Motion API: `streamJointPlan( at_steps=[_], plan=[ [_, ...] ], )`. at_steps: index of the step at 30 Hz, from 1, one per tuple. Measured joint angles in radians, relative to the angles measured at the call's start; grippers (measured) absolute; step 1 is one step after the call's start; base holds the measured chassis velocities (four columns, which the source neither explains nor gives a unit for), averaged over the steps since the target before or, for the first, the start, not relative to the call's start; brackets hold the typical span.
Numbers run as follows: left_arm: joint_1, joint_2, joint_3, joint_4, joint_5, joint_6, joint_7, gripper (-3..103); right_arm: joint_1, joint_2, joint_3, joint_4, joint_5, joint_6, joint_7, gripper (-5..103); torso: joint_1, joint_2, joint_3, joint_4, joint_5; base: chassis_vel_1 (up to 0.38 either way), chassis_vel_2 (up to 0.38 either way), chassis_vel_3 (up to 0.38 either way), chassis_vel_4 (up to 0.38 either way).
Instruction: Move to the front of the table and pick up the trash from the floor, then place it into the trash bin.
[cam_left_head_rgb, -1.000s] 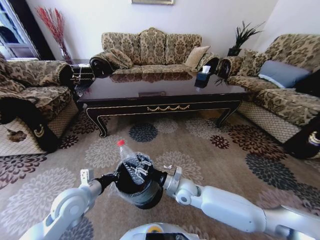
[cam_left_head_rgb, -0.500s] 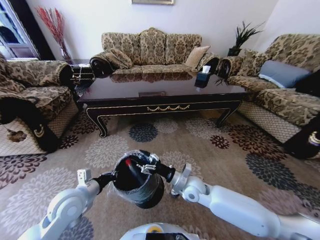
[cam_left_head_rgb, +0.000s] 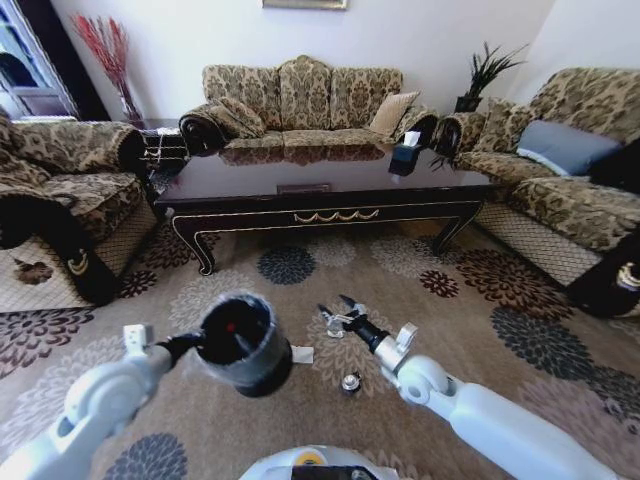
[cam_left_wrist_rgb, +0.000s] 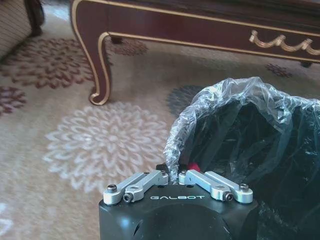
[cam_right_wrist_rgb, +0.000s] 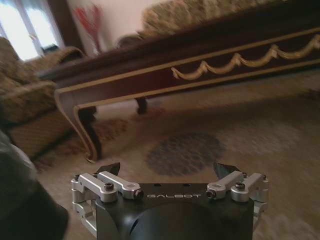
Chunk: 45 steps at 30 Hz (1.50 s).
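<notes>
Bottle (cam_left_head_rgb: 231, 327) mostly hidden inside bin (cam_left_head_rgb: 243, 345)

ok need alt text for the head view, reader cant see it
The left gripper holds the black trash bin by its rim above the floral carpet, a red cap visible inside. The right gripper hovers open near a white scrap and a small round object, before the dark table.

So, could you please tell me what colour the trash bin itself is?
Black, under a clear liner; the head view shows the trash bin best.
</notes>
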Motion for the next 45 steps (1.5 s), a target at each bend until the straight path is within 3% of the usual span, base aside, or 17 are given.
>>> streamJointPlan(
  at_steps=[1, 4, 6, 7, 9, 10, 17, 25, 37, 45],
  plan=[
    [0.0, 0.0, 0.0, 0.0, 0.0, 0.0, 0.0, 3, 0.0, 0.0, 0.0, 0.0, 0.0, 0.0, 0.0, 100, 0.0, 0.0, 0.0, 0.0, 0.0, 0.0, 0.0, 0.0, 0.0],
    [0.005, 0.016, -0.041, 0.015, -0.014, 0.005, 0.001, 3, -0.001, 0.035, -0.021, -0.007, 0.038, -0.23, 0.252, 100, 0.0, 0.0, 0.0, 0.0, -0.0001, 0.0, 0.0, 0.0, 0.0],
    [0.012, 0.022, -0.062, 0.023, -0.015, 0.008, 0.001, 3, 0.003, 0.08, -0.044, -0.015, 0.141, -0.358, 0.422, 100, 0.0, 0.0, 0.0, 0.0, -0.0002, 0.0, 0.0, 0.0, 0.0],
    [0.012, 0.022, -0.062, 0.023, -0.015, 0.008, 0.001, 3, 0.003, 0.08, -0.044, -0.015, 0.141, -0.358, 0.422, 100, 0.0, 0.0, 0.0, 0.0, -0.0002, 0.0, 0.0, 0.0, 0.0],
    [0.019, 0.025, -0.078, 0.03, -0.016, 0.011, 0.002, 3, 0.008, 0.131, -0.056, -0.031, 0.255, -0.43, 0.554, 100, 0.0, 0.0, 0.0, 0.0002, 0.0, 0.0, 0.0, 0.0, 0.0],
    [0.022, 0.025, -0.084, 0.034, -0.016, 0.012, 0.003, 3, 0.007, 0.153, -0.059, -0.043, 0.282, -0.444, 0.584, 100, 0.0, 0.0, 0.0, 0.0003, -0.0002, 0.0, 0.0, 0.0, 0.0],
    [0.058, 0.021, -0.131, 0.062, -0.018, 0.016, 0.003, 3, -0.011, 0.222, -0.055, -0.127, 0.253, -0.451, 0.571, 100, 0.0, 0.0, 0.0, 0.0, -0.0002, 0.0, 0.0, 0.0, 0.0],
    [0.047, 0.038, -0.185, 0.068, -0.072, 0.021, -0.005, 3, -0.018, 0.24, -0.05, -0.176, 0.22, -0.444, 0.528, 100, 0.0, 0.0, 0.0, -0.0003, -0.0001, 0.0, 0.0, 0.0, 0.0],
    [0.011, -0.075, -0.199, -0.112, -0.091, 0.026, -0.017, 3, 0.026, 0.241, -0.186, -0.267, 0.246, -0.386, 0.429, 100, 0.0, 0.0, 0.0, 0.0, 0.0001, 0.0, 0.0, 0.0, 0.0],
    [0.008, -0.058, -0.28, -0.169, -0.14, 0.04, -0.029, 3, 0.032, 0.243, -0.227, -0.297, 0.255, -0.398, 0.415, 100, 0.0, 0.0, 0.0, 0.0001, 0.0001, 0.0, 0.0, 0.0, 0.0]
  ],
)
